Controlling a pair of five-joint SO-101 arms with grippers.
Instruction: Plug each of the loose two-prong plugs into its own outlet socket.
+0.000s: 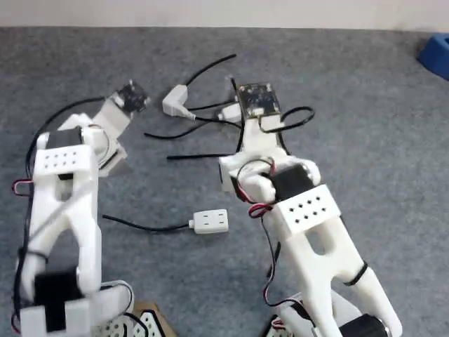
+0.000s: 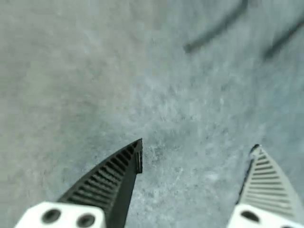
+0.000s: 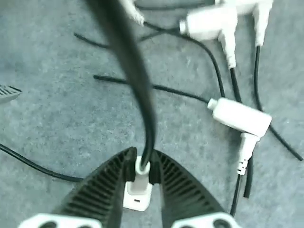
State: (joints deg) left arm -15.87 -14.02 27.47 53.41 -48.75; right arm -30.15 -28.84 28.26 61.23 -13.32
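On the grey table (image 1: 379,133) stand two white arms, and they are the biggest things here. The left arm (image 1: 66,189) is at the left side of the high view, the right arm (image 1: 309,217) is nearer the middle.

The left gripper (image 2: 197,149) hangs over bare grey surface. Its black finger and its white finger are wide apart and there is nothing between them. A few black cords lie farther off on the table.

The right gripper (image 3: 142,159) is closed around a small white held plug (image 3: 137,195). Both black fingers press on its sides. From this plug a thick black cable (image 3: 128,61) goes up and away from the jaws.

The outlet socket (image 1: 210,221) is a small white block that lies flat between the two arms, well apart from both grippers. A thin black cord leaves it toward the left arm. No plug sits in it.

A loose plug (image 1: 175,100) lies on the table between the two grippers, with its black cord curving away behind it. In the right wrist view, an angled plug (image 3: 240,116) lies near the closed gripper, and a far plug (image 3: 209,23) lies beyond it. Their black cords cross one another on the surface. I cannot tell which of these is the one in the high view.

At the far corner of the table there is a blue object (image 1: 436,55).
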